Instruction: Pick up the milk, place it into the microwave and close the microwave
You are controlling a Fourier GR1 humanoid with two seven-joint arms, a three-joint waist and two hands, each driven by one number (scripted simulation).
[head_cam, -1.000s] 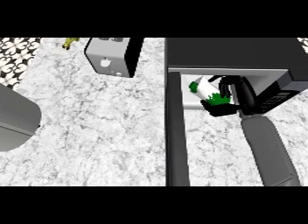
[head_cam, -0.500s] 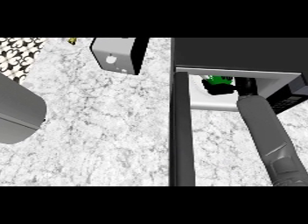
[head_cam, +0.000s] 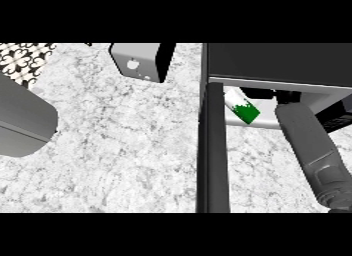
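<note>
Change: since the earlier frames the right hand has come away from the carton, which now lies near the front of the opening.
Microwave: dark boxy microwave (head_cam: 282,60), opening lit.
Door: black microwave door (head_cam: 212,160), swung open, edge-on.
Toaster: grey metal toaster (head_cam: 140,61), on the marble counter.
Milk: white-and-green milk carton (head_cam: 244,111), tilted, inside the opening.
Right hand: black right hand (head_cam: 278,94), beside the carton; finger state cannot be told.

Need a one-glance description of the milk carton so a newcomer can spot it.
Start at the big dark grey microwave at the view's upper right, its door swung open toward the viewer. Just inside its pale opening, between the door and the robot's grey right forearm, lies the white milk carton with a jagged green patch, the only green thing there.
</note>
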